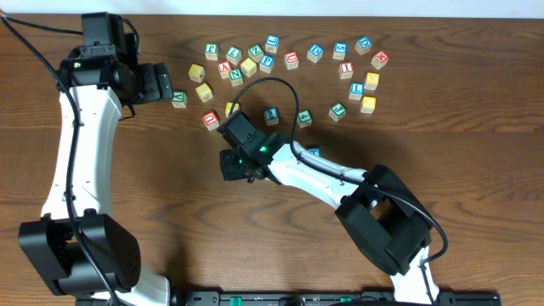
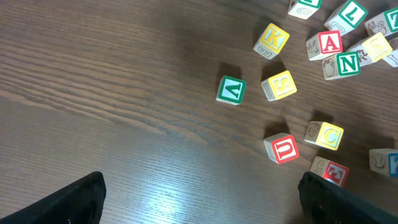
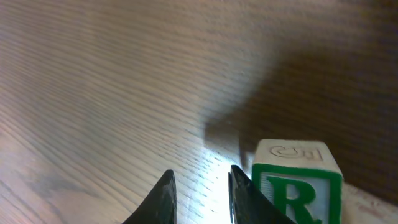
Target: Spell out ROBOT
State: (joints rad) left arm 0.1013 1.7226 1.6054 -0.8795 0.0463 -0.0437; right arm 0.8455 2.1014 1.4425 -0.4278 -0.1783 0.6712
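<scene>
The green-bordered R cube (image 3: 297,186) stands on the table just outside my right gripper (image 3: 200,196), against the outer side of its right finger (image 3: 241,194). Those jaws stand narrowly open with only bare wood between them. In the overhead view the right gripper (image 1: 232,164) is left of centre, below the scattered letter cubes (image 1: 280,64). My left gripper (image 1: 172,87) hovers at the cluster's left end, wide open and holding nothing (image 2: 202,208). Ahead of it lie yellow K (image 2: 272,40), yellow S (image 2: 278,85) and yellow C (image 2: 324,135) cubes. B, T and O are not readable.
A green-bordered cube (image 2: 231,90), red U (image 2: 282,149), red A (image 2: 330,43) and green N (image 2: 347,63) lie near the left gripper. Another red cube (image 2: 331,172) sits by its right finger. The right arm (image 1: 340,183) crosses the table's middle, partly covering a blue cube (image 1: 313,153).
</scene>
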